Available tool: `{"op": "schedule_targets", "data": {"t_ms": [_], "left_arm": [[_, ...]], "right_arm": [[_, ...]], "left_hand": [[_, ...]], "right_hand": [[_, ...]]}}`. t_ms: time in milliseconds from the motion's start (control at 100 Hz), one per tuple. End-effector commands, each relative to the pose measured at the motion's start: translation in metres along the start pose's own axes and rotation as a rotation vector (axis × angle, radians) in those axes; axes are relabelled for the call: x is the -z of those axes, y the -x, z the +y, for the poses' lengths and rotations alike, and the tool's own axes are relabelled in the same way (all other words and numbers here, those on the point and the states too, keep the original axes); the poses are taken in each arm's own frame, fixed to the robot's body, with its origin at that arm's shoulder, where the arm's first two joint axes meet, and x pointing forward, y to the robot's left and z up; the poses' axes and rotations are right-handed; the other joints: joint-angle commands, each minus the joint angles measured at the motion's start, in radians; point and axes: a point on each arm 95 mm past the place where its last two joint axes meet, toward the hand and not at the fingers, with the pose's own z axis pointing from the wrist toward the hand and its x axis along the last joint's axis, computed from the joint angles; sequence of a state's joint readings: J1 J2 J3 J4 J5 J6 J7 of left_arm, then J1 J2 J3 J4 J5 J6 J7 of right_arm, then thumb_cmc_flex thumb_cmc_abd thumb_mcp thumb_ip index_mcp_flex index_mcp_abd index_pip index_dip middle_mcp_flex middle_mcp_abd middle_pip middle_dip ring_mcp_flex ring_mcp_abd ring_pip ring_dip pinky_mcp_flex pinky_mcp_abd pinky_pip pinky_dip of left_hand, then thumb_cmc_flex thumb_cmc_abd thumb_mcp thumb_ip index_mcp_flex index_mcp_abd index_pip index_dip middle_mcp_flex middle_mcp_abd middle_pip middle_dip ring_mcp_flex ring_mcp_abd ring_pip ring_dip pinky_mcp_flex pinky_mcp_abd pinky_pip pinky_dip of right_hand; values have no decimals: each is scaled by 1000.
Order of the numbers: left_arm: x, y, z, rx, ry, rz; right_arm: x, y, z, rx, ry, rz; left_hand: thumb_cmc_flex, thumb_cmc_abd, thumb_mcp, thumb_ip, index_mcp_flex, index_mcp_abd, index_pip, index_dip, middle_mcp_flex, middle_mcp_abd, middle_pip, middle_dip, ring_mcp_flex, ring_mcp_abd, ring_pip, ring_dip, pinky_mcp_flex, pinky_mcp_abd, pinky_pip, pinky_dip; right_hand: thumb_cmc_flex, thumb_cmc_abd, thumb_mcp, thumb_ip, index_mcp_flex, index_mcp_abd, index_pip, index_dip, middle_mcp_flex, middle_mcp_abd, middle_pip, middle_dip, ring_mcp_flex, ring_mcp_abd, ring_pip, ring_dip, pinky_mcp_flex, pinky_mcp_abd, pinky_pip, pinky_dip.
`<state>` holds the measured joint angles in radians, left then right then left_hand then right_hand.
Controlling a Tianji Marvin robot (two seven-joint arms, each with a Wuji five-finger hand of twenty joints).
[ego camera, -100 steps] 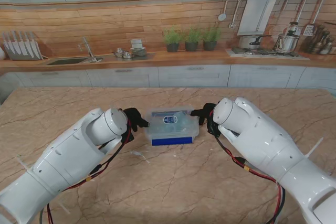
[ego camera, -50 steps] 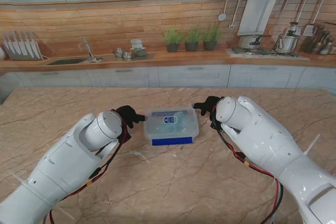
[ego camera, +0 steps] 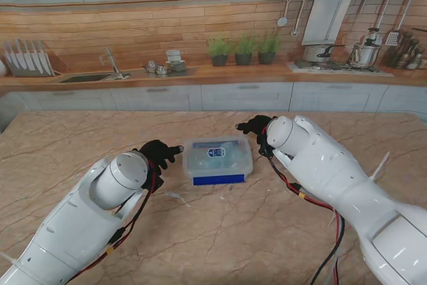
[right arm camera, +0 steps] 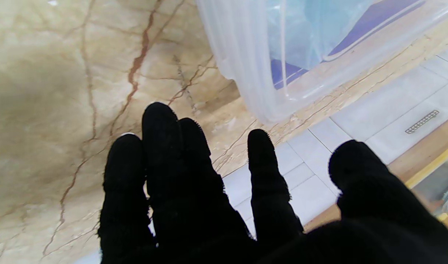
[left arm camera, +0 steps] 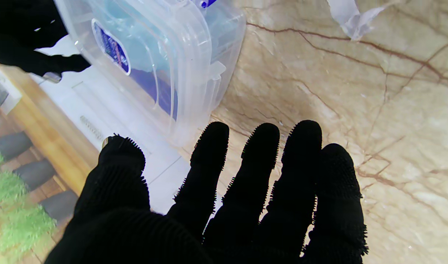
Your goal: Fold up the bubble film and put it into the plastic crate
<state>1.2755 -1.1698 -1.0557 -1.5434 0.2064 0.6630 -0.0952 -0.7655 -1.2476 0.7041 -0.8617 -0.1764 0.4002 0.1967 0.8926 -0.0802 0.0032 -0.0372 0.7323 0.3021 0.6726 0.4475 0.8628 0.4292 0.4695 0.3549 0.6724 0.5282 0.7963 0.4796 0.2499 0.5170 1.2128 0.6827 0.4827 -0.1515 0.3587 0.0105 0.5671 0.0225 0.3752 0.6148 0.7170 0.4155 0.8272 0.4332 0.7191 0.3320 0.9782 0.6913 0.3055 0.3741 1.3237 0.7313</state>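
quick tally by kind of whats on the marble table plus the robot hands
plastic crate with bubble film inside: 1
scrap of clear film lying on the table: 1
black gloved hands, left hand and right hand, both open: 2
total: 4

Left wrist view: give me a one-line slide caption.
Open left hand hovers beside the lidded plastic crate, bubble film visible inside, on the marble table.

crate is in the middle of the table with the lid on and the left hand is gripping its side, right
Not quite. The plastic crate does sit mid-table with its lid on, but the left hand is not gripping it: the left wrist view shows the fingers spread, holding nothing, apart from the crate's side.
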Motion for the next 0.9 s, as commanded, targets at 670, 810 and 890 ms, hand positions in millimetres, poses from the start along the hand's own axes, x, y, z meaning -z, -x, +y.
{"op": "schedule_targets", "data": {"t_ms": [670,810,890], "left_arm": [[43,15,44,76,347,193],[51,17,50,64,344,186],[53,20,50,6,311,157]], "right_arm": [[16,-18,-54,-6,-133,32],[36,-7,-73,8,-128,22],[47,-2,-82,15,-120,22]], "left_hand": [[-7,97,-35,-6,77,-8,-138,-36,-11,46,-81,-17,-59,75,-65,-6,-67,27,-44,-14],[-10,104,-35,-5,89,11,-153,-34,-9,51,-84,-15,-61,77,-67,-3,-71,29,-50,-18],[-13,108,-36,-5,95,19,-156,-29,-8,48,-81,-12,-59,73,-63,0,-69,25,-44,-16]], "right_hand": [[5,9,7,17,95,20,95,-49,-48,31,34,11,-62,29,34,33,-36,-100,22,53],[13,6,2,20,165,31,132,-30,-19,34,53,19,-34,31,63,44,-15,-95,54,65],[17,4,1,20,181,30,147,-18,-17,36,54,21,-35,34,65,45,-15,-93,58,66]]}}
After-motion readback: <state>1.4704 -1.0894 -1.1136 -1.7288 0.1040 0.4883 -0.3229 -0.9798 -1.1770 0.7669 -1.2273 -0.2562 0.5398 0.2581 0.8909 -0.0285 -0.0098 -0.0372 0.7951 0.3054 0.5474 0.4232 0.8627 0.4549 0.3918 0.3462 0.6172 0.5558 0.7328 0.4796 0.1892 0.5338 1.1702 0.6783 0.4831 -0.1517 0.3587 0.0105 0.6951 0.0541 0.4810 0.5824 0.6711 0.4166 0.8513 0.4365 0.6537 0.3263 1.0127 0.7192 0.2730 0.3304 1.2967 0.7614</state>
